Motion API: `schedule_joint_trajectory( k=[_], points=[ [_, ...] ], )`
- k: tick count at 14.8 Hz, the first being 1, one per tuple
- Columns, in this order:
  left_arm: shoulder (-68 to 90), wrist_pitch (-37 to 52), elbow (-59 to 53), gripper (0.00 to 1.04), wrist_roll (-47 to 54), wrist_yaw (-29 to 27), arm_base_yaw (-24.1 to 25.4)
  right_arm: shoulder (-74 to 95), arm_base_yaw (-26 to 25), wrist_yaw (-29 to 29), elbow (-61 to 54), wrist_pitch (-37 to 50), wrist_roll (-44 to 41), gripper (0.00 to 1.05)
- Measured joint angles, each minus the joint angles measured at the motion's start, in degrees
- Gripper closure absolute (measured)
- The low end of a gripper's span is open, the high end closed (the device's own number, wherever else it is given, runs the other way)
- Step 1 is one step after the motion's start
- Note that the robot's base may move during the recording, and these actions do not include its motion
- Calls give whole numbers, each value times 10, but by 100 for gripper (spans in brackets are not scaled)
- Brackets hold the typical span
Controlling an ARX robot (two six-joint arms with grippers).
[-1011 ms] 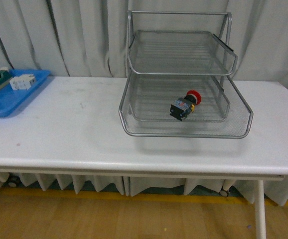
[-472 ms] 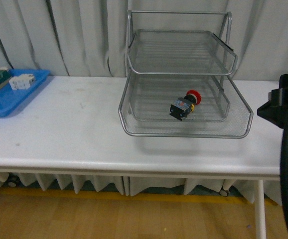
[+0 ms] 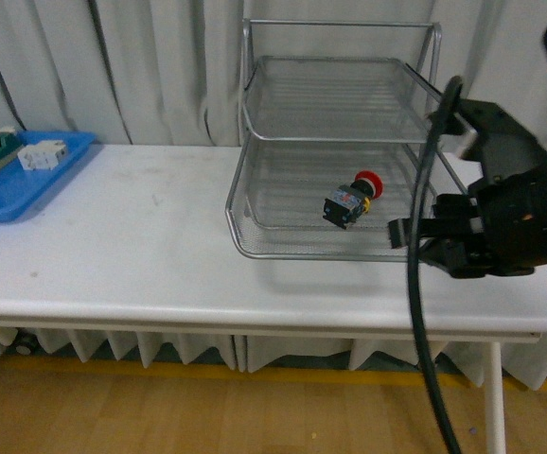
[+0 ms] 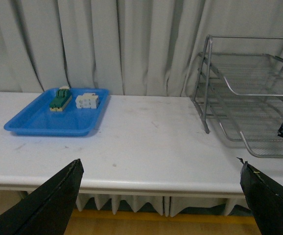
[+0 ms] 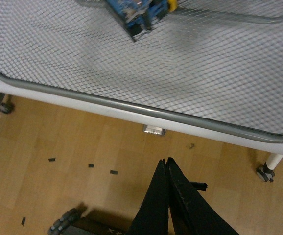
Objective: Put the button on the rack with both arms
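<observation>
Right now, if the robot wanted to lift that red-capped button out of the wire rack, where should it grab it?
Probably across the dark boxy body of the button, from above and the open front. It lies on its side on the rack mesh, red cap pointing back; the body's flat sides look firmer to grip than the rounded cap.

**No legible markings found**

Front view: no text, label, brand or number can be read on the rack point(image 3: 349, 142), the button point(image 3: 351, 200), the blue tray point(image 3: 27, 184) or the desk point(image 3: 141, 255). The button's blue body carries a pale patch that may be a label; it is too small to read.

Left wrist view: the blocks point(image 4: 75, 99) in the blue tray show no readable print.

Right wrist view: the button's body point(image 5: 139, 12) is blurred, nothing legible. At the bottom edge, on the dark base point(image 5: 102, 227) on the floor, a faint pale mark resembling an "X" shows; it cannot be made out further.
</observation>
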Motion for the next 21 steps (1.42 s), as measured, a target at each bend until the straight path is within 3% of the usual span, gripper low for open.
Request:
schedule_joint_trajectory(
  k=[3, 8, 21],
  points=[
    [0, 0, 0, 7, 0, 0, 0, 69, 31, 2, 37, -18, -17, 103],
    [0, 0, 0, 7, 0, 0, 0, 149, 33, 0, 99, -5, -49, 103],
    [0, 0, 0, 7, 0, 0, 0, 331, -60, 18, 409, -73, -114, 103]
  ],
)
